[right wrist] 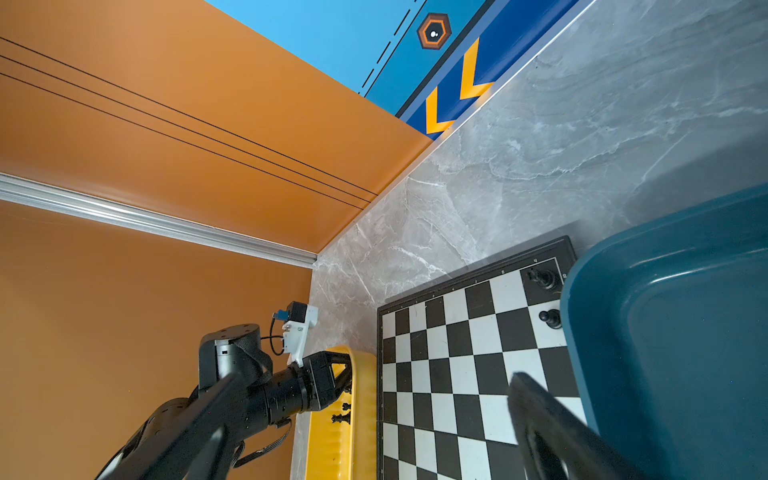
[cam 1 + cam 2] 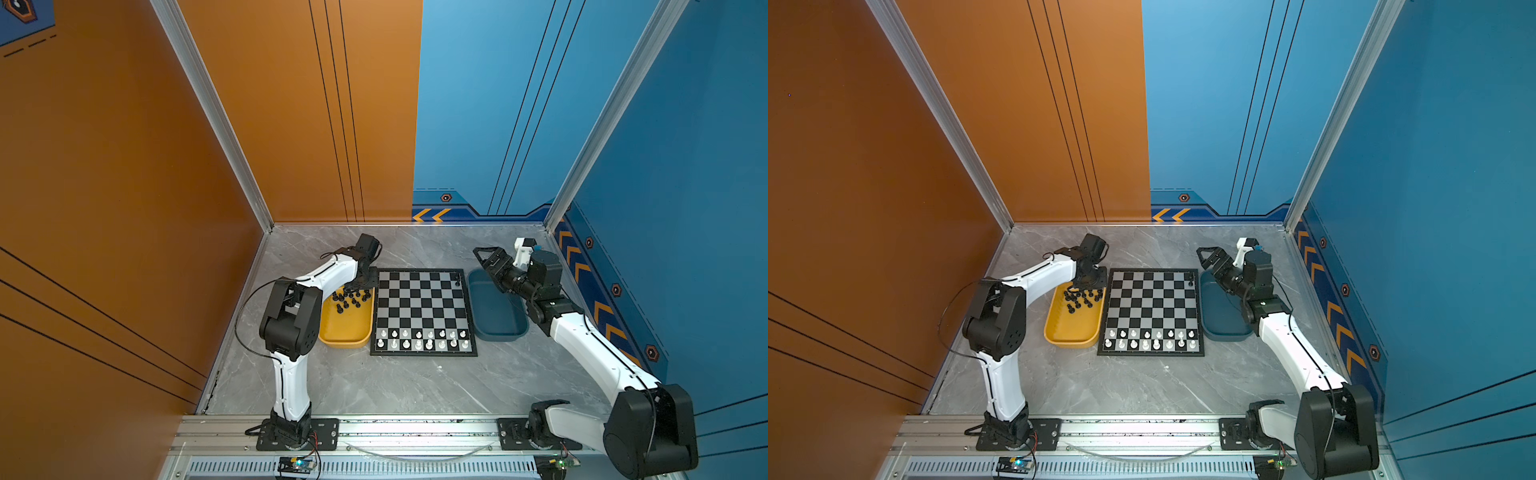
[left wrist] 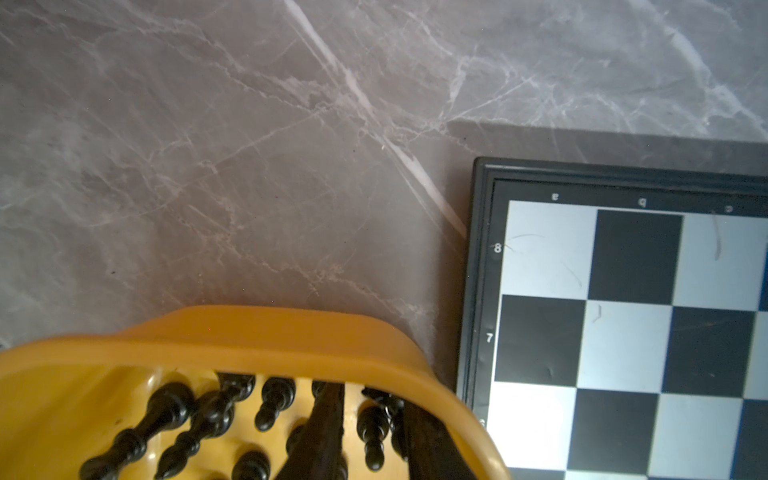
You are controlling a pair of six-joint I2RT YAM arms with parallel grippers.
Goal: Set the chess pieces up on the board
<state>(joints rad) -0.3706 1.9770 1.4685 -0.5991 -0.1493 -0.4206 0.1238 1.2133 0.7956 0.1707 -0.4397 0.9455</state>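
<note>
Two black pieces (image 1: 542, 277) stand at the 1 o'clock corner of the board (image 2: 422, 309). The rest of the black set (image 2: 351, 297) is heaped at the 12 o'clock end of the yellow tray (image 2: 345, 334), which sits just beside the board's frame on its 9 o'clock side. The left fingers (image 3: 328, 415) are down in that heap, slightly parted. One black piece (image 3: 372, 432) lies between them with yellow showing beside it, so they straddle it rather than pinch it. Its long axis appears to run roughly in line with the fingers, not across them, and other pieces crowd close. White pieces (image 2: 422, 340) fill the two rows along the board's 6 o'clock edge. The right fingers (image 1: 548, 419) hang wide apart and empty over the 12 o'clock end of the blue tray (image 2: 498, 326), at the board's 3 o'clock side and well apart from the heap. The left arm is plainly the nearer. The pick likely turns on closing across that one piece without catching a neighbour, then carrying it toward 3 o'clock, onto the bare far rows.
</note>
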